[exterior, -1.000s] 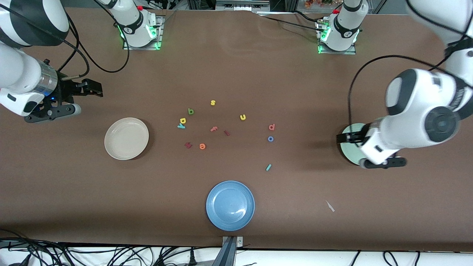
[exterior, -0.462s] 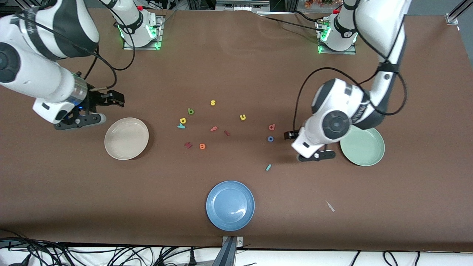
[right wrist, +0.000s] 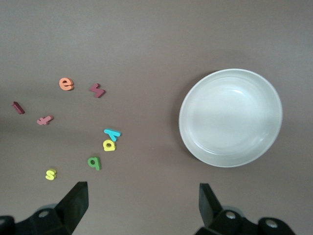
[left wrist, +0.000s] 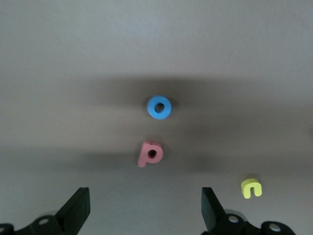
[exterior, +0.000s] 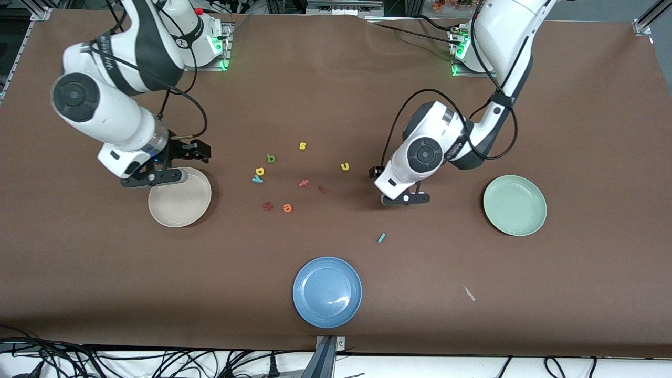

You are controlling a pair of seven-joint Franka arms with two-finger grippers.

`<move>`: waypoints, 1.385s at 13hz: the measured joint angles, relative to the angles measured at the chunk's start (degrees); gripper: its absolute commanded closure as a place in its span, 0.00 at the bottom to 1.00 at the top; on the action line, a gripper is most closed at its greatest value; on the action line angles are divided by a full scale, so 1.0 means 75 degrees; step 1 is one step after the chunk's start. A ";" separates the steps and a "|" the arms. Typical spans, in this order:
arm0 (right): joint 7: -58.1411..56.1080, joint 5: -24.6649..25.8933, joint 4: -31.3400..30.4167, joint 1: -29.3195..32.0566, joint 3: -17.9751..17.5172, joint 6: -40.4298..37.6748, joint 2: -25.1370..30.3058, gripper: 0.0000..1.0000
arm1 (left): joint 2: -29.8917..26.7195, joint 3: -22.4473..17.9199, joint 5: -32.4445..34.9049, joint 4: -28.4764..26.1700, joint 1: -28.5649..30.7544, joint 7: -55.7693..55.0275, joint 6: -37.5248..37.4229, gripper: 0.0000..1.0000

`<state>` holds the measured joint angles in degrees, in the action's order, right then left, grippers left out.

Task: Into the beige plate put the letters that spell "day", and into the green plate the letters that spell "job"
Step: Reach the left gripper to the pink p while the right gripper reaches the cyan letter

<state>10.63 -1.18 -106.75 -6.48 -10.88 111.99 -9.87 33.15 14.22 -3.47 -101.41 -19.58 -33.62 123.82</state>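
We count three plates: beige plate [exterior: 180, 197], green plate [exterior: 514, 205], blue plate [exterior: 327, 292]. Twelve toy letters [exterior: 302, 146]: ten in front view, plus blue ring [left wrist: 159, 107] and salmon letter [left wrist: 149, 153] in left wrist view.

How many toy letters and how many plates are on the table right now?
Toy letters: 12, counting the salmon letter and blue ring seen only in the left wrist view.
Plates: 3: beige plate, green plate, blue plate.
Total: 15.
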 measured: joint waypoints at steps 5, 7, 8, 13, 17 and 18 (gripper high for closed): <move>0.0858 0.0124 -0.0934 -0.0006 -0.0447 0.1381 -0.0067 0.00 | 0.0001 0.0079 0.0000 -0.0891 0.0000 0.0014 0.0891 0.10; 0.1329 0.0402 -0.1196 -0.0009 -0.0623 0.1841 -0.0167 0.00 | 0.0021 0.0079 0.0000 -0.0944 -0.0001 0.0014 0.1160 0.10; 0.1572 0.0541 -0.1298 -0.0012 -0.0705 0.2056 -0.0236 0.00 | 0.0054 0.0079 0.0000 -0.0957 0.0000 0.0014 0.1426 0.11; 0.2248 0.0684 -0.1742 -0.0031 -0.0879 0.3301 -0.0679 0.00 | 0.0341 0.0074 0.0000 -0.0984 0.0002 0.0014 0.1951 0.22; 0.2386 0.0695 -0.1990 -0.0062 -0.0896 0.4294 -0.1138 0.00 | 0.0375 0.0075 0.0000 -0.0984 0.0001 0.0014 0.1955 0.45; 0.2394 0.0719 -0.1993 -0.0074 -0.0901 0.4465 -0.1263 0.00 | 0.0377 0.0075 0.0000 -0.0984 0.0001 0.0014 0.1955 0.52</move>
<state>28.59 4.21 -121.70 -7.04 -17.64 145.47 -19.34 35.98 14.78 -3.47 -108.79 -19.57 -33.51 138.48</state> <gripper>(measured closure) 0.000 0.383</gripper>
